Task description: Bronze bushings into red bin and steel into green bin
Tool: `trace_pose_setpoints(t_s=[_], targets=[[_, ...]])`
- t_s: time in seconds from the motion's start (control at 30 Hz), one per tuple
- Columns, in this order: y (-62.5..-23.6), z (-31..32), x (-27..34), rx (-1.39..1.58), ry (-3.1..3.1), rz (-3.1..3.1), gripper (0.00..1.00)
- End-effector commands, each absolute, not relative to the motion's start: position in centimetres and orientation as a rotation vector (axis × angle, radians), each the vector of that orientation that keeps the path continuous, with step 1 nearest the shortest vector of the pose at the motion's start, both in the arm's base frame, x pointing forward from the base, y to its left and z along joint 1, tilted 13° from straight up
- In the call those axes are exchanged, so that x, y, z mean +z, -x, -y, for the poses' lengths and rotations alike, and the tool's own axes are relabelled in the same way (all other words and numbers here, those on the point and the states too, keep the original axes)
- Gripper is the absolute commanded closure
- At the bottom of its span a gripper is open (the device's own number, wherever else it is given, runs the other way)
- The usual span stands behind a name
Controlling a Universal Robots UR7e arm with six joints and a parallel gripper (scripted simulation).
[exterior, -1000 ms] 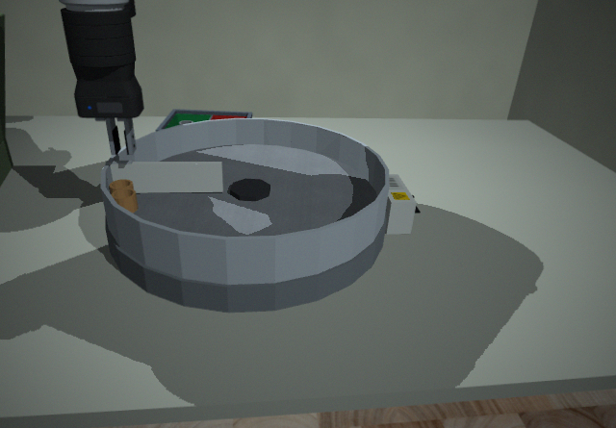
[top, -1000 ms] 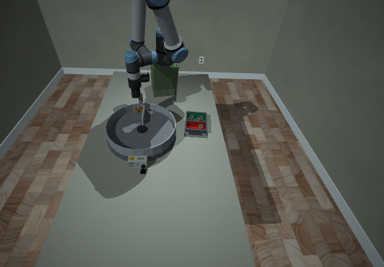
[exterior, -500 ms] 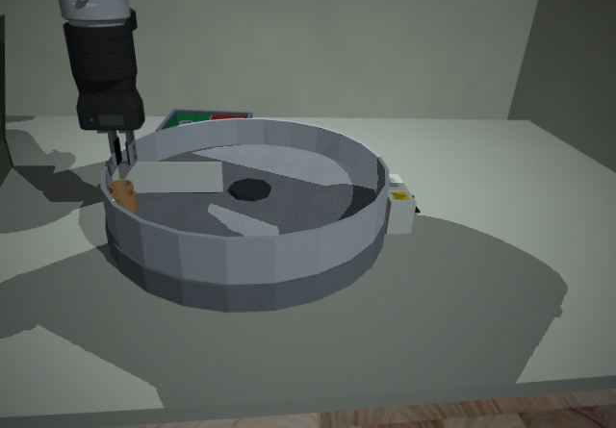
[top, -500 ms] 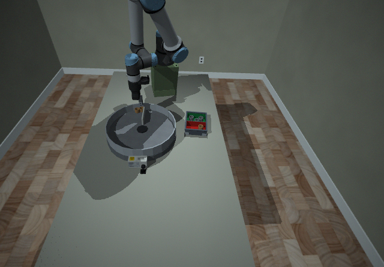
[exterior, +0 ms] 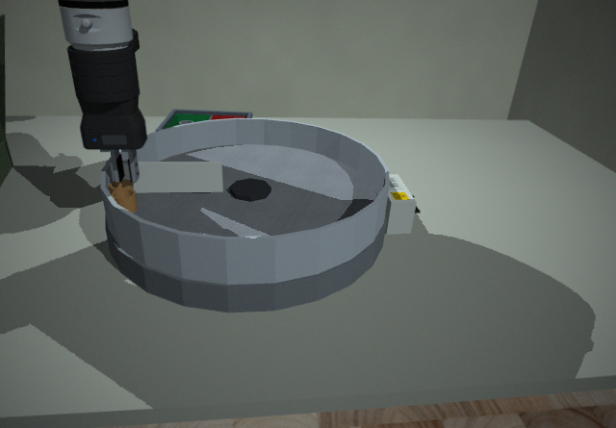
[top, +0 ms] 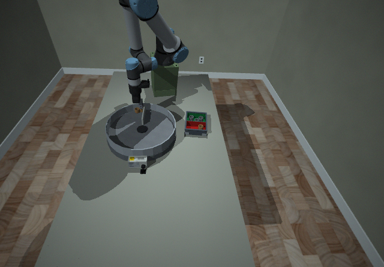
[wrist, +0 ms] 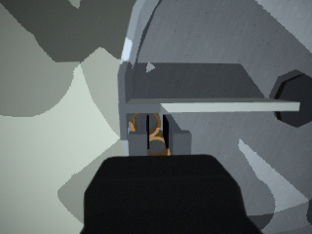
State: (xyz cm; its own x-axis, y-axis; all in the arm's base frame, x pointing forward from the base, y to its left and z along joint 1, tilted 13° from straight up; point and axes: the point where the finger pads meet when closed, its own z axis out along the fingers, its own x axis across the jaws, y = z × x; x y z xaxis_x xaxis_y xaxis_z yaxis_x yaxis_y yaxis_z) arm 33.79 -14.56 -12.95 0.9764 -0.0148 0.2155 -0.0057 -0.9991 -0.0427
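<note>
At least two bronze bushings [top: 137, 110] [exterior: 127, 198] [wrist: 157, 137] stand close together on the turntable [top: 158, 134] [exterior: 298, 164] [wrist: 205, 39], between its rim and a pale upright plate. My gripper [top: 138, 106] [exterior: 125, 177] [wrist: 156, 125] is part open, pointing down, its fingertips at the tops of these bushings. In the wrist view, one finger crosses a bushing's ring; the gripper body hides part of the other. The red bin [top: 191, 125] [exterior: 226, 116] holds one bronze bushing [top: 200, 126]. The green bin [top: 195, 114] [exterior: 194, 116] holds three grey steel bushings [top: 191, 117].
The pale plate [top: 143, 116] [exterior: 179, 177] [wrist: 234, 106] stands right beside the fingers and runs toward the dark hub [top: 142, 129] [exterior: 248, 189] [wrist: 296, 97]. A raised wall rings the turntable. A small white box [top: 137, 161] [exterior: 399, 214] sits at its outer side.
</note>
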Motion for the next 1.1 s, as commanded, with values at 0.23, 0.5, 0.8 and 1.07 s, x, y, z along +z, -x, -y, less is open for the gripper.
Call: trace_pose_setpoints(t_s=[0.23,0.5,0.8,1.07], targets=[[-33.9,14.6,-13.2,-0.339,3.083,-0.016,0.60],[-34.0,14.6,-13.8,-0.339,3.083,-0.016,0.60],[-34.2,14.5,-14.4,-0.339,3.083,-0.016,0.60],[-34.3,14.5,-15.1,-0.339,3.083,-0.016,0.60]])
